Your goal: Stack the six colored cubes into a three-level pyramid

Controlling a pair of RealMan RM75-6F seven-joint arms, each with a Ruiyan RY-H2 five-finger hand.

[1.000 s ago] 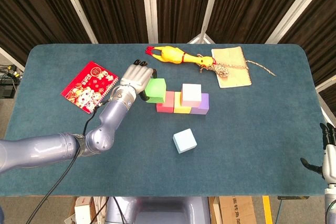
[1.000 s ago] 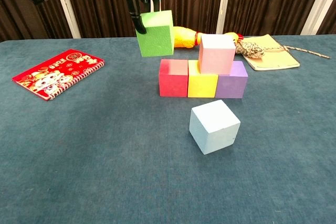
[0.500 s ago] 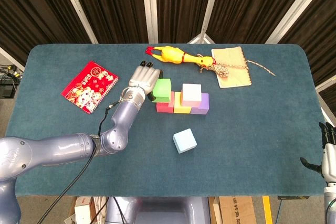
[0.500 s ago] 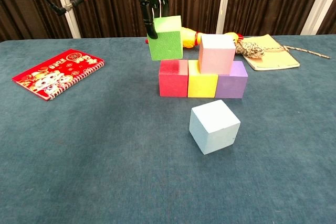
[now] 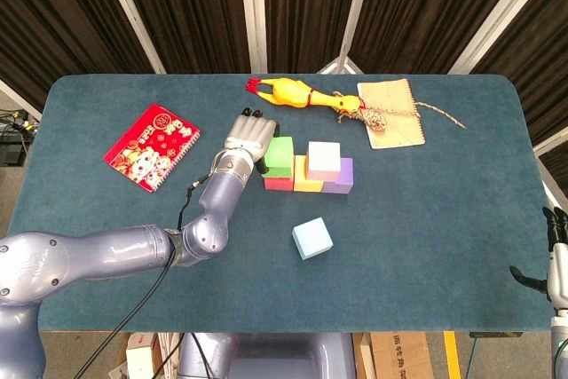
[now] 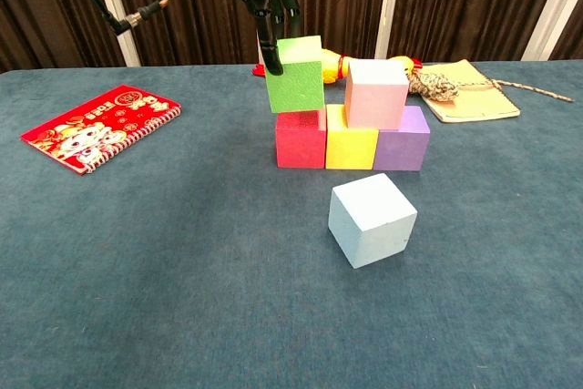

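I have the left robot hand point(image 6: 271, 8) over the row of cubes, its dark fingers point(image 6: 269, 43) coming down from above and pinching the green cube point(image 6: 296, 74) by its far and near sides. The cube sits slightly tilted right above the red cube point(image 6: 301, 138), its bottom edge at the red cube's top; I cannot tell whether they are touching. In the head view the left robot hand point(image 5: 248, 135) lies just to the left of the green cube point(image 5: 279, 154).

The red cube, the yellow cube point(image 6: 352, 143) and the purple cube point(image 6: 403, 139) stand touching in a line on the bench point(image 6: 137, 271). The pink cube point(image 6: 375, 92) rests on top, straddling the yellow and purple ones, with a narrow gap between it and the green cube. The light blue cube point(image 6: 373, 219) sits alone on the bench, nearer to me than the row and turned a little.

My right robot hand point(image 5: 556, 259) shows only at the right edge of the head view, off the bench, holding nothing, fingers apart.

Further back lie a rubber chicken point(image 5: 302, 95), a tan notebook point(image 5: 391, 113) with a frayed rope point(image 5: 417, 110) across it, and a red spiral notebook point(image 5: 151, 146) at the left.
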